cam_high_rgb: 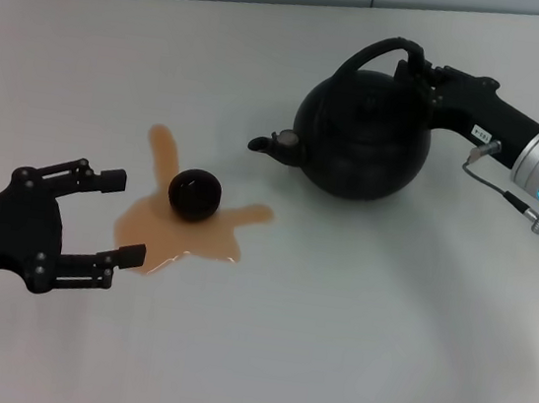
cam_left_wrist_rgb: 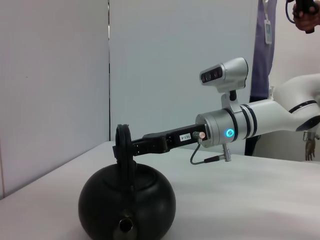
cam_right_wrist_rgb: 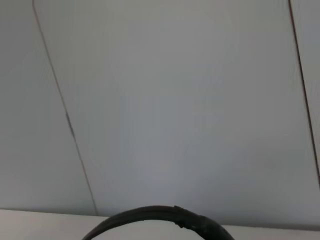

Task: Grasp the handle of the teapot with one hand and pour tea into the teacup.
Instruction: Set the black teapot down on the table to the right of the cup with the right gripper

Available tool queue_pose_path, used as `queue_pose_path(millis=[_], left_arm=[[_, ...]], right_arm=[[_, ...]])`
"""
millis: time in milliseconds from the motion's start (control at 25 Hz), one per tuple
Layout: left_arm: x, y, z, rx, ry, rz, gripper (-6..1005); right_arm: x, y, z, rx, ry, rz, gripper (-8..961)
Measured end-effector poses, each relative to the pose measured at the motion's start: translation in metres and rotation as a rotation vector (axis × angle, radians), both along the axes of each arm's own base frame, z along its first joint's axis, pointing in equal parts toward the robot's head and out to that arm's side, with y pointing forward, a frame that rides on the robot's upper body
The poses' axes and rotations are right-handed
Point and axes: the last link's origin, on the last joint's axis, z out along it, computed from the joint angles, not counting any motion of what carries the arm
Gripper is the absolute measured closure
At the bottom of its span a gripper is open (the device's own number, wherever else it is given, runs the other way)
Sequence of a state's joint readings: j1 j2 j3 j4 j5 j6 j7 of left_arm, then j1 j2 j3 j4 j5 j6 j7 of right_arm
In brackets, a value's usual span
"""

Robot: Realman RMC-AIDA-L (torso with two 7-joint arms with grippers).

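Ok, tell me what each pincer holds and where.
The right pincer is at the teapot, by the top of its handle; whether it is clamped there, I cannot tell. The left pincer is open, holding nothing.

The teapot (cam_high_rgb: pixel 362 139) looks matt black, perhaps cast iron, on a smooth white table (cam_high_rgb: pixel 352 332).

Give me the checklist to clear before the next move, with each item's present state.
1. Right gripper at the handle: ok; whether it is clamped: cannot tell.
2. Teapot upright on the table, spout toward the teacup: ok.
3. Teacup upright: ok.
4. Table dry around the teacup: not ok, tea is puddled around it.
5. Left gripper open, apart from the teacup: ok.
6. Tea level inside the teacup: cannot tell.
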State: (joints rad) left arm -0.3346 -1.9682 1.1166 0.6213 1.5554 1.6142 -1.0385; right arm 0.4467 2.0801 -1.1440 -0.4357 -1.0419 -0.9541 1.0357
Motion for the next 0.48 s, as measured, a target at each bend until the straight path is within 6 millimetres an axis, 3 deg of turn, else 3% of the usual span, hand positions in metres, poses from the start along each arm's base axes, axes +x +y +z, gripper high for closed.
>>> queue_pose_path(millis=[480], left_arm=[[0.0016, 0.0025, 0.0, 0.001, 0.008, -0.008, 155]], right_arm=[[0.0016, 0.0021, -0.0037, -0.01, -0.026, -0.014, 796]])
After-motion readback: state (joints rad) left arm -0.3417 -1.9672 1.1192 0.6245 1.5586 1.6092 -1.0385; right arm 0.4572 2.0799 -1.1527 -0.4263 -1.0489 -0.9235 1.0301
